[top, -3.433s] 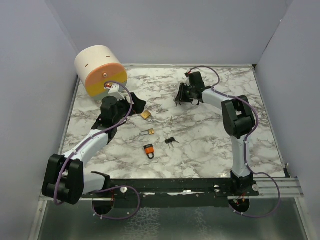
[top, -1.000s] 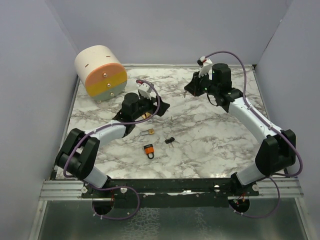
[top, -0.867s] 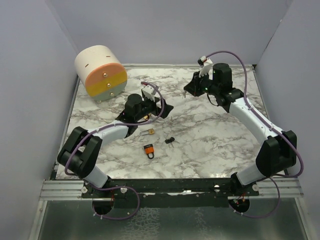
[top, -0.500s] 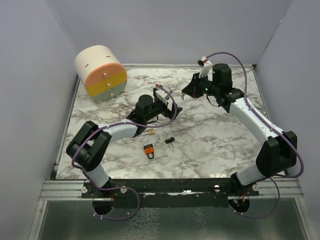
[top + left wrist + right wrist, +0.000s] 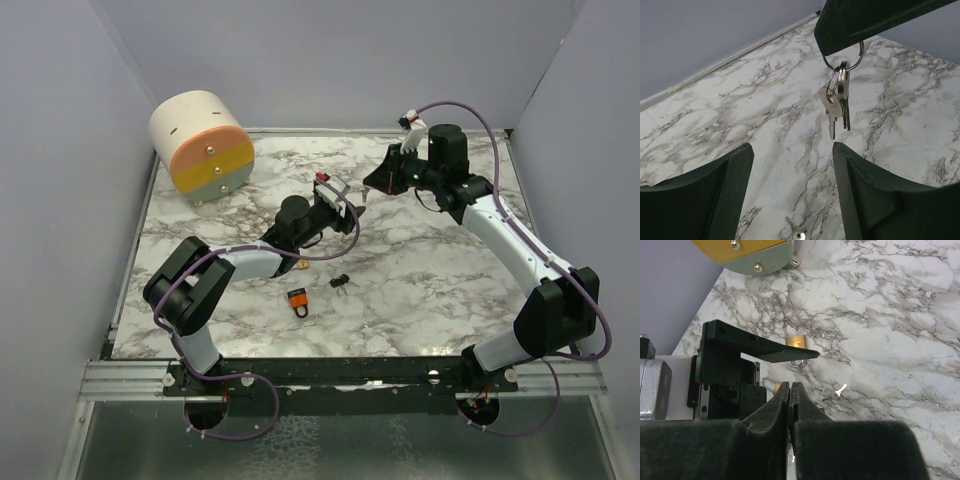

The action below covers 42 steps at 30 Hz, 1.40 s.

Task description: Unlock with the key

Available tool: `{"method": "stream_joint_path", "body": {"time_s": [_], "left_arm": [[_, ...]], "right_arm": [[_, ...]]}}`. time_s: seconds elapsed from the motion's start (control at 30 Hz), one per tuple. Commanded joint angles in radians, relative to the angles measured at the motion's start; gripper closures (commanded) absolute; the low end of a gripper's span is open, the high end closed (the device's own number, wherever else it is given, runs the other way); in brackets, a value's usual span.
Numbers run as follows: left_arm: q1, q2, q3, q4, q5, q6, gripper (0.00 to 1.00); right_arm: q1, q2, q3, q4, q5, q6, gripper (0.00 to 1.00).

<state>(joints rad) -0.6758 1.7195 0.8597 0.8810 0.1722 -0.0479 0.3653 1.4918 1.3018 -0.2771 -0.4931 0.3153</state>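
Observation:
My right gripper (image 5: pixel 373 187) is shut on the ring of a bunch of silver keys (image 5: pixel 836 100), which hangs above the marble table (image 5: pixel 430 270). In the right wrist view its fingers (image 5: pixel 790 390) are pressed together and hide the ring. My left gripper (image 5: pixel 792 190) is open and empty, just left of and below the hanging keys; it also shows in the top view (image 5: pixel 345 197). A brass padlock (image 5: pixel 797 341) lies under the left finger. A small brass padlock (image 5: pixel 300 265) and an orange padlock (image 5: pixel 298 300) lie nearer the front.
A cream, orange and green drum (image 5: pixel 200 145) stands at the back left. Black-headed keys (image 5: pixel 343 281) lie beside the orange padlock. A small loose key (image 5: pixel 797 232) lies on the marble below my left gripper. Grey walls enclose the table.
My left gripper has swung right from the brass padlock towards the hanging keys. My right gripper, holding the keys, has barely moved over the last second.

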Motion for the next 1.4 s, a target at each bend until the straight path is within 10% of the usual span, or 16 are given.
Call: {"method": "stream_joint_path", "body": {"time_s": [0.0,1.37], "left_arm": [[-0.003,0.012,-0.021,0.125,-0.022,0.012,0.34],[-0.021,0.023,-0.01,0.202,0.062,0.0,0.7]], "right_arm": [[0.001,-0.016,0.047,-0.011,-0.044,0.013,0.99],[0.001,-0.031,0.007,-0.017,-0.06,0.025,0.99]]}}
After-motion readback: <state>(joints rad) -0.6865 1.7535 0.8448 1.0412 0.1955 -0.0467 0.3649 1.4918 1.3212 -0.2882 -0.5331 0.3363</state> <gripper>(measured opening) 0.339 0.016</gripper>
